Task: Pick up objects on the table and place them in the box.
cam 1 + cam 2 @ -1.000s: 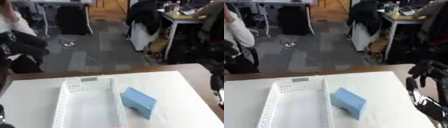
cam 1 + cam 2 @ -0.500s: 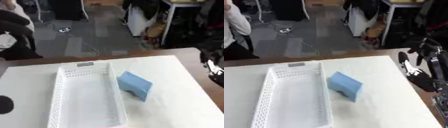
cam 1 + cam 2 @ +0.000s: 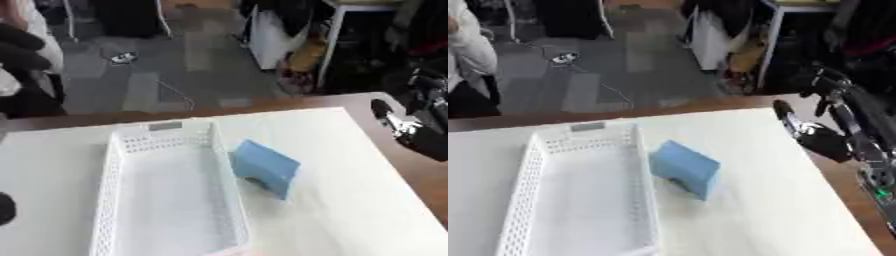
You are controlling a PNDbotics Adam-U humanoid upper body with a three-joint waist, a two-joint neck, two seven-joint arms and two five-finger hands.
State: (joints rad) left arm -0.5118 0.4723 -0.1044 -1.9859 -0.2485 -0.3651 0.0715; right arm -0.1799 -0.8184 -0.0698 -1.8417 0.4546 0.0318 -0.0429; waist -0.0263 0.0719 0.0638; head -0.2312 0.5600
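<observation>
Hanging over the table's right edge at about three o'clock, the right hand (image 3: pixel 820 140) touches nothing — its palm is dark and rounded, one finger (image 3: pixel 786 114) stretches straight toward eleven o'clock, and whether the rest are curled or spread cannot be told. The black-and-silver forearm (image 3: pixel 859 130) behind it runs off toward the right border.

A white perforated plastic basket (image 3: pixel 520 197) lies lengthwise on the white table (image 3: pixel 772 210), running from about eleven o'clock down to seven o'clock, with a small grey label on its far end wall and nothing visible inside. Just beside its right wall, near the middle of the table, stands a blue box-shaped object (image 3: pixel 684 168) — resting flat, a dark shadow under it, well apart from the hand. A dark rounded shape (image 3: pixel 5 208) shows at the left border at nine o'clock; what it is cannot be made out.
</observation>
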